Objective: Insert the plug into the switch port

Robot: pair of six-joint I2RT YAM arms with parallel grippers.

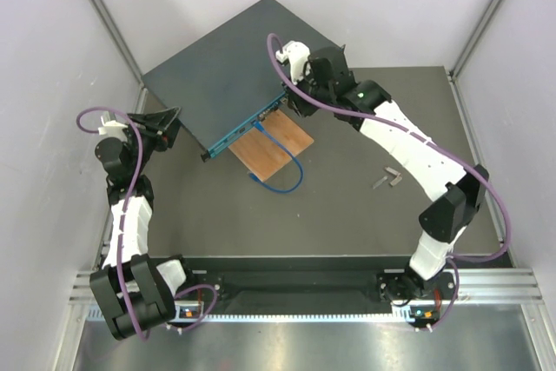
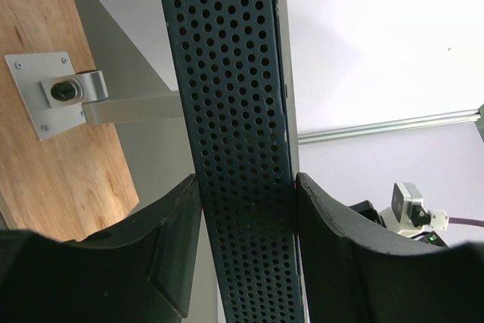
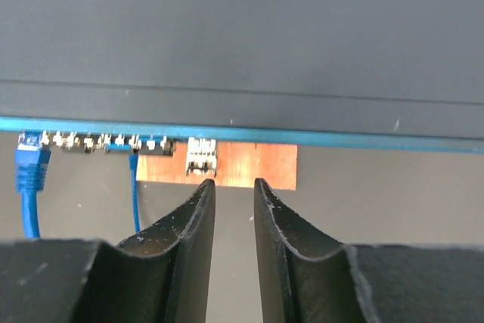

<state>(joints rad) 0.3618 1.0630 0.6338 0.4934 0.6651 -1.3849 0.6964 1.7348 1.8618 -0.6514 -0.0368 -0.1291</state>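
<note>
L end effector [image 2: 248,187] clamped on switch [image 2: 227,51] edge; R end effector [image 3: 233,187] slightly apart, empty.

White panel walls [image 1: 52,32] are closing in the cell on three sides. Light is falling evenly, with no hard shadows showing. Aluminium posts [image 1: 106,19] are running up the back corners. A dark grey table top [image 1: 347,223] is forming the floor of the cell. A slotted aluminium rail [image 1: 508,286] is spanning its near edge, with brushed metal sheet [image 1: 304,345] lying below. In the left wrist view, a wood panel [image 2: 45,172] is carrying a silver bracket [image 2: 41,96].
</note>
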